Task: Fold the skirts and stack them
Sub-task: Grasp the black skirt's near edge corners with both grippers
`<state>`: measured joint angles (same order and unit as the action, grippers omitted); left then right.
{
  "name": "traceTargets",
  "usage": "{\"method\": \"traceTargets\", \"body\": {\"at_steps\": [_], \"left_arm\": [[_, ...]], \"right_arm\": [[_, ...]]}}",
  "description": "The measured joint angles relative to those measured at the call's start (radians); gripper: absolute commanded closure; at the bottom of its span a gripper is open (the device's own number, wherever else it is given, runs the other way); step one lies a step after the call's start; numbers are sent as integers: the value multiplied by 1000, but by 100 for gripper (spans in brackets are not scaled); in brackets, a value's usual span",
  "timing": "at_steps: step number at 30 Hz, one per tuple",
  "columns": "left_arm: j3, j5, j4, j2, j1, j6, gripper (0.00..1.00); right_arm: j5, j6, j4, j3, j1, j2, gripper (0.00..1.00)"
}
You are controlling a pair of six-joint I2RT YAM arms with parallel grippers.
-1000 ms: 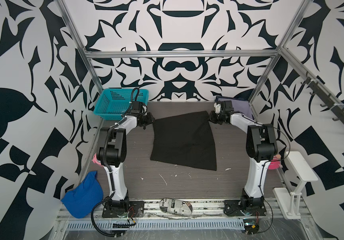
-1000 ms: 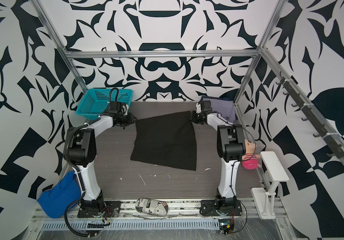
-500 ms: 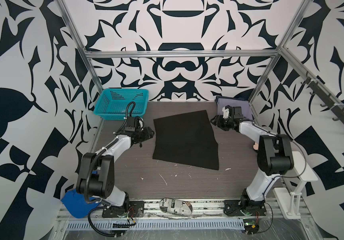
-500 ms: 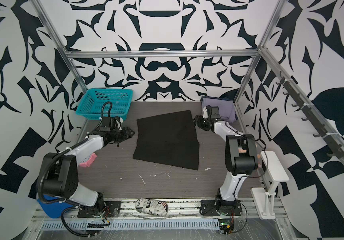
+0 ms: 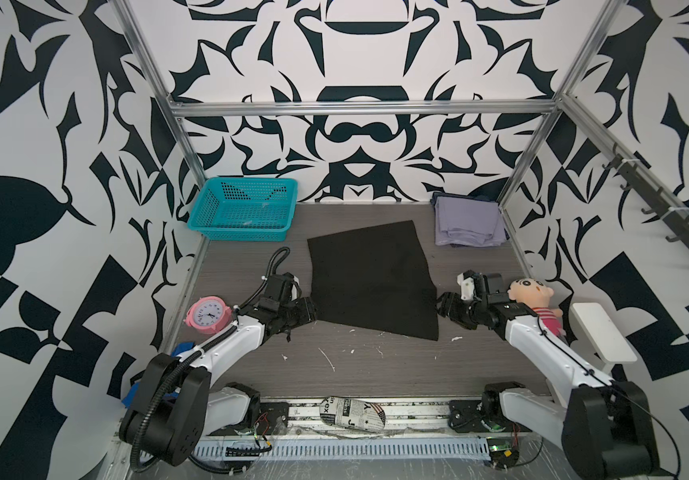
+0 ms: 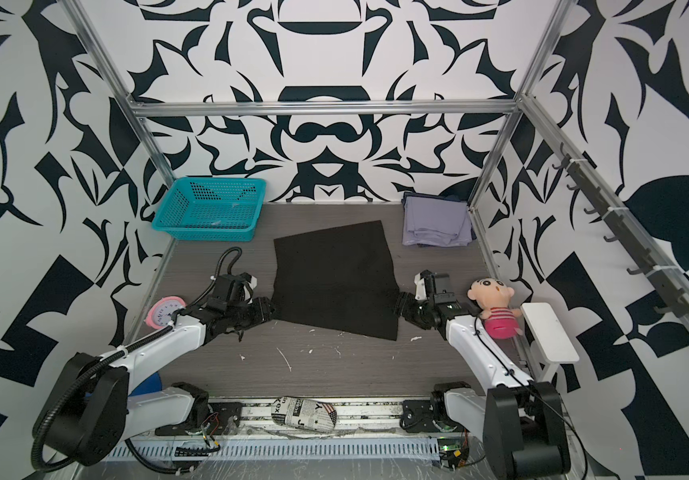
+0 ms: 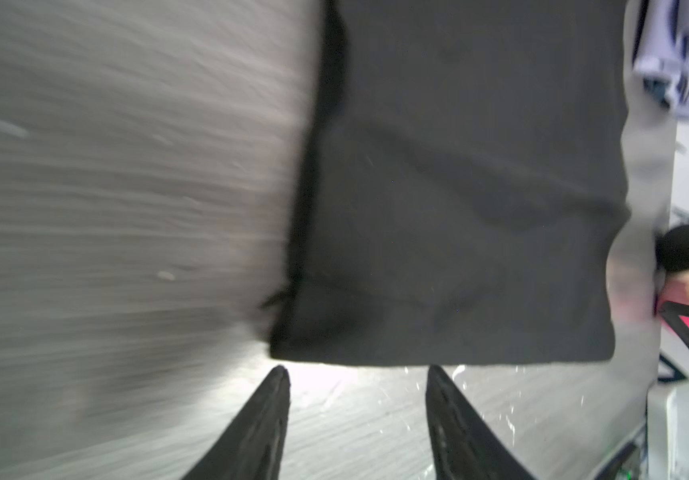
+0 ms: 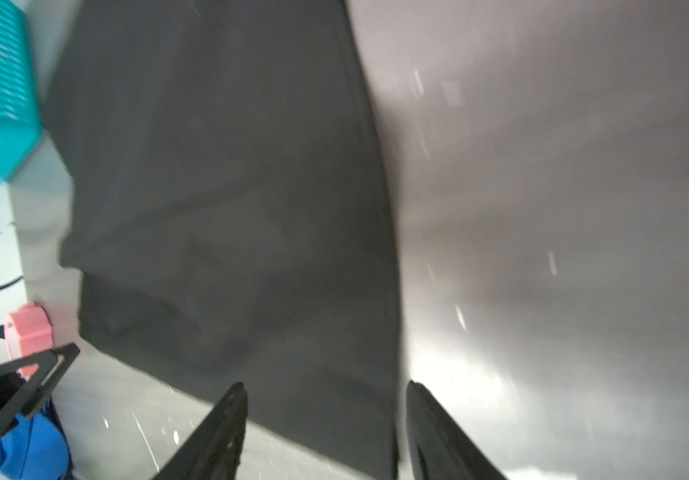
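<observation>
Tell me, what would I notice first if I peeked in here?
A big black skirt lies spread flat in the middle of the table, with the left gripper and right gripper open on either side. A folded lavender skirt sits in the far right corner, a teal basket in the far left, and a doll by the right edge.

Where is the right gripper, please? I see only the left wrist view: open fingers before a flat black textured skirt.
Observer: The right gripper is at the flat black textured skirt's near right edge, jaws open.
Operator: Thank you. Is that blurred lavender cloth folded?
Observer: Yes, the pale lavender skirt lies folded in the table's far right corner, on a dark blue garment that only peeks out.
</observation>
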<state>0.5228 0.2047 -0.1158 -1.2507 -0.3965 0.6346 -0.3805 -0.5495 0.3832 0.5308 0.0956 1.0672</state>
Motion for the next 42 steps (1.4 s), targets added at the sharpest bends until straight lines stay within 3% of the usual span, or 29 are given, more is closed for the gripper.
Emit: {"method": "traceTargets", "body": {"at_steps": [8, 13, 17, 20, 22, 27, 31, 36, 42], "left_arm": [[5, -32, 55, -96, -1, 6, 44], [3, -97, 11, -38, -2, 23, 26], [-5, -140, 21, 21, 1, 29, 28], [-7, -140, 32, -15, 3, 42, 36], [-8, -137, 51, -66, 3, 49, 48], [-8, -119, 145, -148, 3, 68, 79], [-7, -101, 178, -174, 4, 73, 100], [-7, -97, 139, -131, 3, 83, 100], [41, -138, -10, 87, 5, 83, 100]], "right_arm": [[-30, -1, 46, -50, 1, 32, 28], [-66, -1, 41, -68, 3, 77, 28], [-116, -2, -17, -69, 11, 119, 34], [-140, -8, -55, -72, 18, 140, 42], [-148, -10, -71, -80, 23, 145, 47], [-172, -29, -101, -100, 25, 168, 93], [-191, -46, -115, -104, 26, 185, 97], [-203, -56, -90, -85, 29, 140, 100], [-212, -57, -34, 47, 29, 60, 100]]}}
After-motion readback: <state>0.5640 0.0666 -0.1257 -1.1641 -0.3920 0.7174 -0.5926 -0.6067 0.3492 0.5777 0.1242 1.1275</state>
